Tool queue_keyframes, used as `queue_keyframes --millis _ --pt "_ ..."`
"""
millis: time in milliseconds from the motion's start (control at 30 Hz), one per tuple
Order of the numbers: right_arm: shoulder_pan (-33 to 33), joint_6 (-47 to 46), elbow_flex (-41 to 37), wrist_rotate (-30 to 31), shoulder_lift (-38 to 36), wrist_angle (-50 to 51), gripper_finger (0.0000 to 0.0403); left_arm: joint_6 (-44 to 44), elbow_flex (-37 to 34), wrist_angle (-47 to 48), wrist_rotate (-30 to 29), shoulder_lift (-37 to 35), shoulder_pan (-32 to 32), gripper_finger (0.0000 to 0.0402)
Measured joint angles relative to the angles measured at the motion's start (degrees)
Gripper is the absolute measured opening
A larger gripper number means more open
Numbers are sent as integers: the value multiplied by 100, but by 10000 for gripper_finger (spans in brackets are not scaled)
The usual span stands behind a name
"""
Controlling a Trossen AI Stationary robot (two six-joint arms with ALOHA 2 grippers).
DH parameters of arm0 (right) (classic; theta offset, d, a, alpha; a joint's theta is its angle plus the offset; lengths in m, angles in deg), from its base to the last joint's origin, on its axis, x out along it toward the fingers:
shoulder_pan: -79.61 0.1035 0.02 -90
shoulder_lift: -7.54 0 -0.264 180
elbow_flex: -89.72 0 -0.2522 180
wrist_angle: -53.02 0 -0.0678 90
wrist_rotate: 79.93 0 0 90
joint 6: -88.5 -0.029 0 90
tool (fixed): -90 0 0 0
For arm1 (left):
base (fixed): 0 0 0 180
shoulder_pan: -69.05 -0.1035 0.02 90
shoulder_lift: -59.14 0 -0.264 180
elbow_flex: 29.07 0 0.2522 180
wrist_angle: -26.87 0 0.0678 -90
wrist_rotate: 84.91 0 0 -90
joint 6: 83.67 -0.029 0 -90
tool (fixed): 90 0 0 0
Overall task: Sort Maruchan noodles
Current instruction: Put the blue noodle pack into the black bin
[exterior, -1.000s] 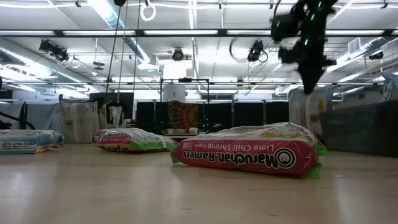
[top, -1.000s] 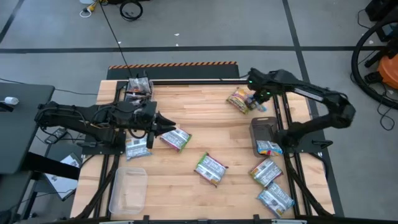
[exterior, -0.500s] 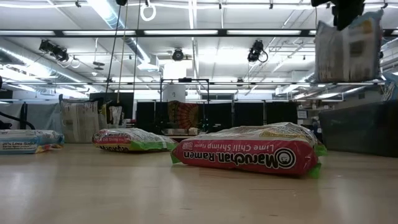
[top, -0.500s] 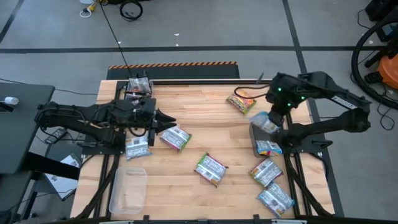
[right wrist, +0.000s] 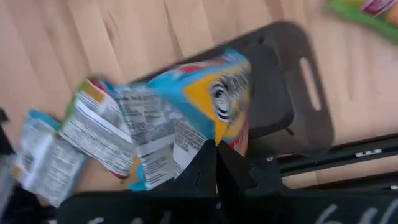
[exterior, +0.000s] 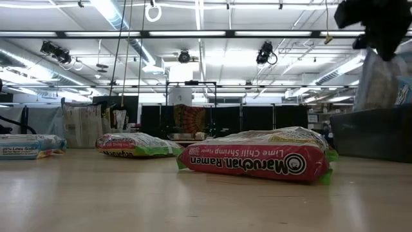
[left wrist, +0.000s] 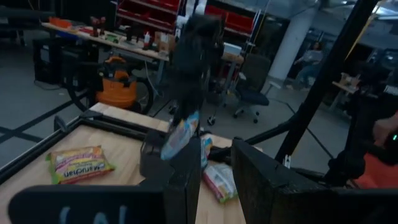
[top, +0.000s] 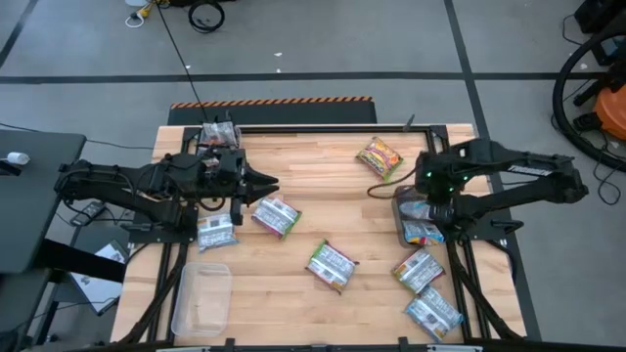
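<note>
My right gripper is shut on a blue-white noodle packet and hangs over the dark bin at the table's right side. In the low view the packet hangs below that gripper. The bin holds another packet. A yellow-red packet lies flat near the far edge. Green-white packets lie mid-table, and a blue-white one lies at the left. My left gripper waits open above the table's left part, holding nothing. My right gripper pinches the blue-white packet between its two fingers at one edge, coming from above and pointing down. The packet hangs below the fingers over the dark bin. Whether its lower end touches the bin or its contents, I cannot tell.
Two more packets lie near the right near corner. A clear bin stands at the near left and another at the far left. Bare wood lies between the far edge and the mid-table packets.
My right gripper has carried the blue-white packet from beside the yellow-red packet toward the near and right edges, to over the dark bin; the packet stayed hanging below it. My left gripper has shifted slightly toward the far edge.
</note>
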Motion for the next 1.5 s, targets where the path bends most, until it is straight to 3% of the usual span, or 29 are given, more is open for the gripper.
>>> queue_keyframes --millis 267,467,600,733,933,1133,1500 --pt "212 23 -778 26 157 -476 7 7 0 -10 0 4 0 94" --pt "333 59 -844 296 378 -660 48 -34 0 6 0 4 0 94" --pt "477 -49 -653 271 468 -547 82 -186 0 10 0 4 0 94" --pt "815 -758 13 161 472 -510 103 -230 0 10 0 3 0 94" --pt "2113 -2151 944 208 561 -980 101 -398 0 10 2 2 0 94" --pt "3764 -3228 1090 70 1328 -1978 101 -425 0 10 154 2 0 94" --pt "5601 -3752 1090 -1368 3183 -3158 107 -418 0 10 672 2 9 94"
